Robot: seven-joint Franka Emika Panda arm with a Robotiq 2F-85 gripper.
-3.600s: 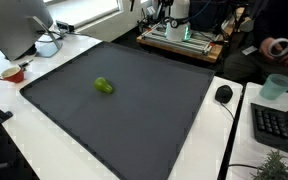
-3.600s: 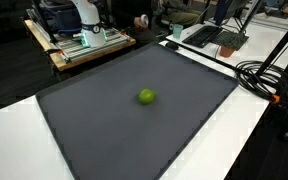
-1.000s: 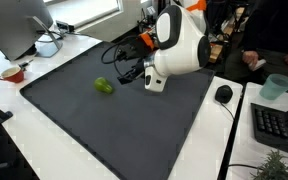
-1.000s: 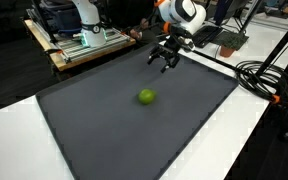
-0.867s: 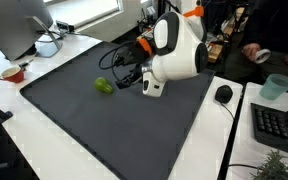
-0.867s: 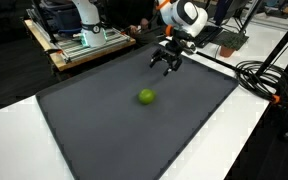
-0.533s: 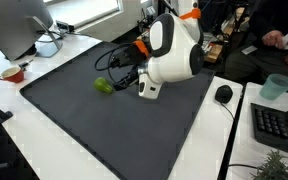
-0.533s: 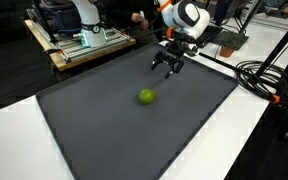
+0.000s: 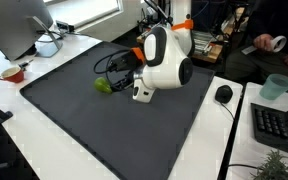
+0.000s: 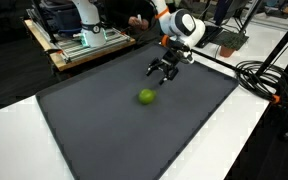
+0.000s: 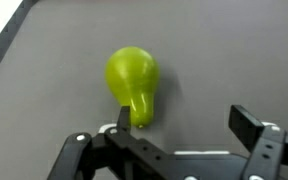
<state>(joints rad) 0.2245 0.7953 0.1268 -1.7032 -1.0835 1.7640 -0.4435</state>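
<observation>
Hovering gripper (image 10: 161, 74) — jaws spread, near green pear (image 10: 146, 96), on dark mat (image 10: 104, 130)

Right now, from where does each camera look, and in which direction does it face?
An exterior view: high beside the grey mat, facing down across it, a monitor at far left; the white arm shows.
An exterior view: high past a mat corner, facing a workbench; the gripper hangs open, apart from the green pear.
Wrist view: on the wrist, facing down at the pear; its fingers show at the bottom.
Both exterior views share pear, mat and arm.
</observation>
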